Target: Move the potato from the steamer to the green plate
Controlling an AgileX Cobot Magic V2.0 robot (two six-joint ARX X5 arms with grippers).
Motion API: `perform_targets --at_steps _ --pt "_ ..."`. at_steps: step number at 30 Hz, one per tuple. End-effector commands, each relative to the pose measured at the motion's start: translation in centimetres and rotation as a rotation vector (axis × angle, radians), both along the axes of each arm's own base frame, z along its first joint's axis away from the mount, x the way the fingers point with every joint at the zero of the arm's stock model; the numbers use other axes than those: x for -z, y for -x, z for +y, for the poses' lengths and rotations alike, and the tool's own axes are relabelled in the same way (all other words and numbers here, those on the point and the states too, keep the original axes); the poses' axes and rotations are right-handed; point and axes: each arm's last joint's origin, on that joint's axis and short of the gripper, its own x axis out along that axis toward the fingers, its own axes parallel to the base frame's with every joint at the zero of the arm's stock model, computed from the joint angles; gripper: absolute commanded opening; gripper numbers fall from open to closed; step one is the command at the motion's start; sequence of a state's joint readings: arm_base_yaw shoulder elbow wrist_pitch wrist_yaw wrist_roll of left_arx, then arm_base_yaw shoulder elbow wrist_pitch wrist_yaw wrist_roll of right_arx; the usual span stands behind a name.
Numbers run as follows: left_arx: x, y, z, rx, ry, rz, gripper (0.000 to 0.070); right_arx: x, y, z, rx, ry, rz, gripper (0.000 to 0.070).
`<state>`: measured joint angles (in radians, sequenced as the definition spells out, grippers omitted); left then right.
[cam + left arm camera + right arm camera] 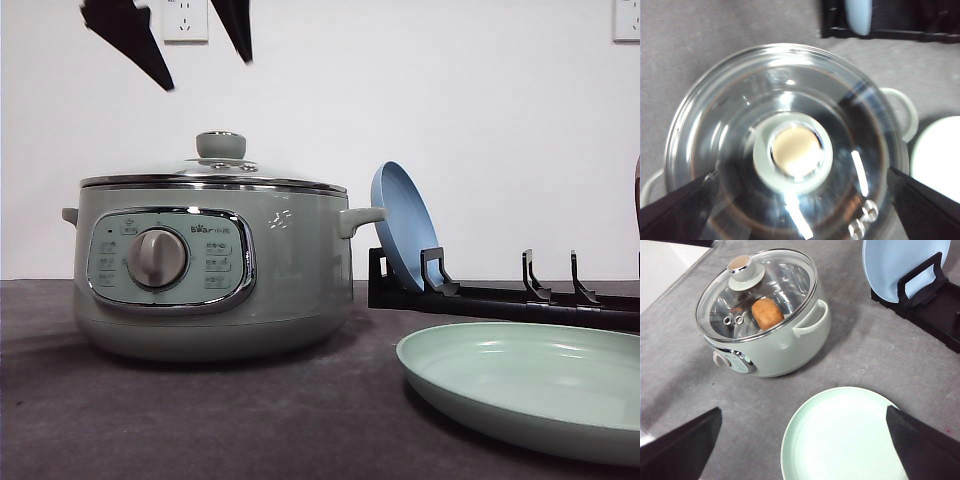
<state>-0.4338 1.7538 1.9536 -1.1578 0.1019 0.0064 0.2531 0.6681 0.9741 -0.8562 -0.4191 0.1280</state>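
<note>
The sage-green steamer (210, 270) stands at the left of the table with its glass lid (757, 292) on. Through the glass, in the right wrist view, the orange-brown potato (767, 313) lies inside the pot. My left gripper (208, 72) hangs open, well above the lid's knob (797, 152), with a black finger (675, 210) on each side and nothing held. The pale green plate (520, 380) lies flat at the front right, beside the steamer. My right gripper (803, 410) is open high above the near rim of the green plate (840, 435).
A blue plate (403, 225) stands on edge in a black rack (520, 300) behind the green plate. The steamer's side handle (812, 322) points toward the rack. Dark grey tabletop (875, 360) lies between pot, plate and rack.
</note>
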Motion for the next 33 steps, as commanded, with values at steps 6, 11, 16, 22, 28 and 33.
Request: perform_targets --at_steps 6,11,16,22,28,33 --pt "1.9 -2.0 -1.8 0.024 -0.020 0.016 0.0700 -0.4 0.0 0.0 -0.004 -0.008 -0.015 0.0665" --pt "3.1 -2.6 -2.3 0.029 -0.037 0.052 0.0700 -0.4 0.0 0.0 -0.004 -0.007 -0.015 0.0665" --pt "3.4 -2.7 -2.7 0.035 -0.046 0.054 0.0640 -0.4 0.0 0.0 -0.003 -0.007 -0.015 0.0665" --pt "3.5 -2.6 -2.7 0.020 -0.074 0.050 0.0618 -0.4 0.0 0.0 -0.004 -0.007 -0.016 0.0665" --pt "3.5 -2.7 -2.7 0.019 -0.074 0.049 0.0582 -0.4 0.0 0.0 -0.003 -0.007 -0.016 0.0665" --pt "3.9 -2.9 -2.8 0.019 -0.078 0.058 0.0578 -0.4 0.0 0.0 -0.004 -0.007 -0.016 0.0665"
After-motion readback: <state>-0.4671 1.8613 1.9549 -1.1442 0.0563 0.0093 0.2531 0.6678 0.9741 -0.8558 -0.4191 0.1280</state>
